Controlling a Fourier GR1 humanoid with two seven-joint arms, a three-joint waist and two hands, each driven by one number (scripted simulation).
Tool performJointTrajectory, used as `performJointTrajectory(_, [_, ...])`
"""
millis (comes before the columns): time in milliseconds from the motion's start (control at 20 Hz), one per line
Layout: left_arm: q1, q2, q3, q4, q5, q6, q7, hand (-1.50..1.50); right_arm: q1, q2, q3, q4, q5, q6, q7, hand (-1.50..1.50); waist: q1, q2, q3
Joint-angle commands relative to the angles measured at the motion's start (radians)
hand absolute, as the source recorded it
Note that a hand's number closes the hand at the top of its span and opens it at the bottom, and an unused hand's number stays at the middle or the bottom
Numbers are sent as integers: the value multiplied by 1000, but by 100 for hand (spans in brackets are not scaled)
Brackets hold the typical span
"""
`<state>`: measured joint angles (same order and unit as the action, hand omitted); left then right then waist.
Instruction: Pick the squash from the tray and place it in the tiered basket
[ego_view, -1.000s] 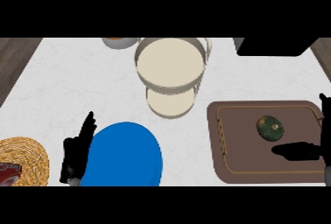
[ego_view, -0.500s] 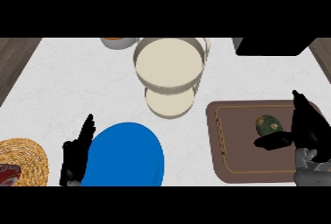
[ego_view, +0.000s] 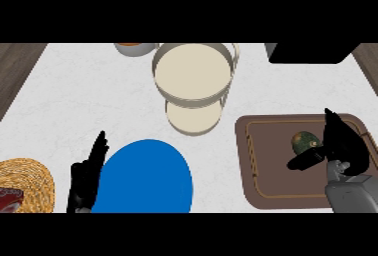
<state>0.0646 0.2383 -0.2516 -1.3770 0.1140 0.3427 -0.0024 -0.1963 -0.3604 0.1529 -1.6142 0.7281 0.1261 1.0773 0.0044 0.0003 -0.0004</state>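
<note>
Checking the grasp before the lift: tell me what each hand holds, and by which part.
Nothing is held. The right hand is open beside the squash on the tray, thumb just below it, not closed on it. The left hand rests open.

My right hand (ego_view: 341, 148) hovers open over the tray (ego_view: 267, 165), squash (ego_view: 303, 142) just beside my thumb.

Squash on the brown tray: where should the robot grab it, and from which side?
Probably around its rounded middle, coming down from above. The squash lies alone on the flat tray, its top and sides free. The right hand is beside it already, thumb toward it, fingers straight. The left hand rests by the blue plate.
</note>
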Motion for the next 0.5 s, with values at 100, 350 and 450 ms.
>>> performJointTrajectory(100, [20, -9, 9, -44, -8, -7, 24, 0, -39, 17, -29, 15, -14, 134, 124, -150, -1, -2, 0])
performJointTrajectory(350, [-4, -44, 32, 45, -29, -19, -43, 0, 0, 56, -40, 6, 6, 111, 98, -150, -5, -1, 0])
performJointTrajectory(450, [2, -6, 46, -32, -14, -36, 57, 0, -46, 60, -59, 54, -3, 144, 98, -150, -1, -1, 0])
